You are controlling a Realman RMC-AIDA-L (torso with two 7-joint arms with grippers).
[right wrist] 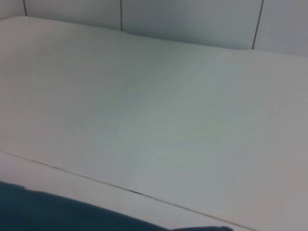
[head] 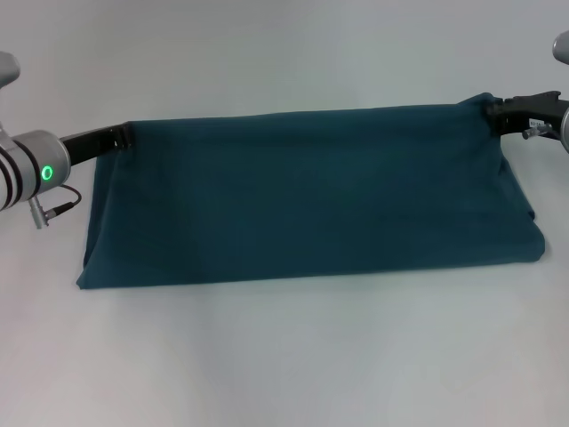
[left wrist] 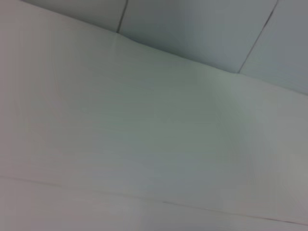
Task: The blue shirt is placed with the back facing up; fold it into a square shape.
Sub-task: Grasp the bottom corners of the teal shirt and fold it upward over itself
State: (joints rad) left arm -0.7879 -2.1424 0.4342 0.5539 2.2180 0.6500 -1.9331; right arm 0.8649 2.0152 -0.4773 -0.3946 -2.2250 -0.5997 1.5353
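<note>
Both arms are lifting the blue shirt [head: 302, 196] off the table [head: 284, 365]: the left gripper [head: 123, 136] and right gripper [head: 492, 113] are each pinching a far corner, mid-fold. Next they need to lower that edge and let go.

Both fingertip pairs are clamped on the cloth: the left gripper [head: 124, 136] and the right gripper [head: 492, 113] hold the top corners of the blue shirt [head: 302, 196], and their grip can be seen. Each arm is cut off by the frame edge behind its wrist. The right wrist view catches only a sliver of shirt; the left wrist view shows no fabric or fingers.
</note>
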